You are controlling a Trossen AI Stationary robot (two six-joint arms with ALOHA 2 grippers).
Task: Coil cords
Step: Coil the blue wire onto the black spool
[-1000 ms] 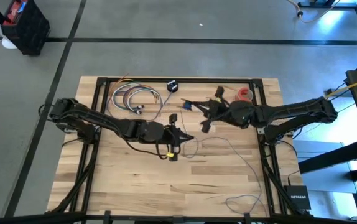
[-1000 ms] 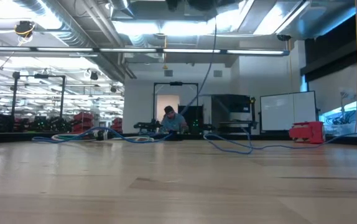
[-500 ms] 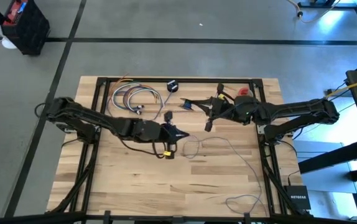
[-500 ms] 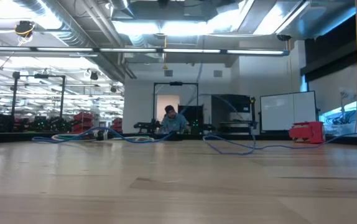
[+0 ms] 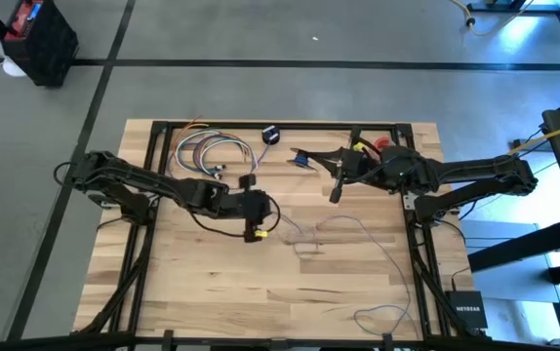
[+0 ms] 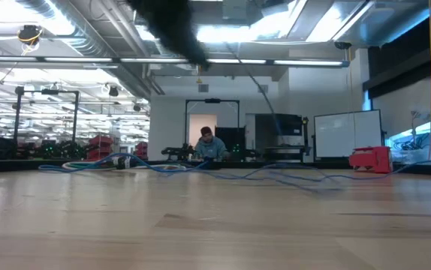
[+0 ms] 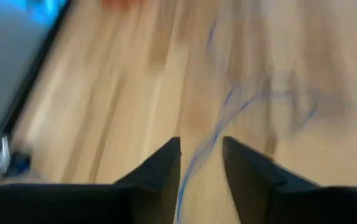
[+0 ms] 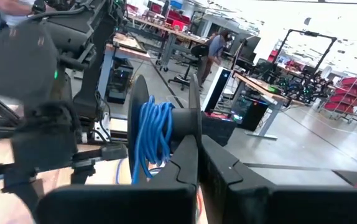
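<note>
The cord is thin and bluish. Part of it lies in loose loops [image 5: 304,234] on the wooden table and trails toward the near right corner [image 5: 378,314]. The rest is wound on a black spool [image 8: 160,134] that my right gripper [image 8: 198,155] holds level above the far middle [image 5: 319,163]. My left gripper [image 5: 268,212] tilts down over the loops. It is open, and a stretch of cord [image 7: 194,158] runs through the gap between its fingers [image 7: 201,149]. I cannot tell whether that stretch touches them. My right gripper is shut on the black spool, its fingertips meeting at the rim of one flange [image 8: 194,127]. The fingers come at it level from the table's right side. The spool is lifted clear of the table, and the blue windings [image 8: 153,140] sit between its two flanges.
A bundle of coloured cables [image 5: 212,151] and a small black part [image 5: 270,135] lie at the far left. A red tape roll [image 5: 385,146] sits at the far right under the right arm. A black box [image 5: 467,310] lies past the near right corner.
My left gripper has tipped downward and drawn back a little toward the table's left. The stretch of cord that rose steeply from the table still rises steeply. My right gripper has shifted slightly toward the table's right with the spool.
</note>
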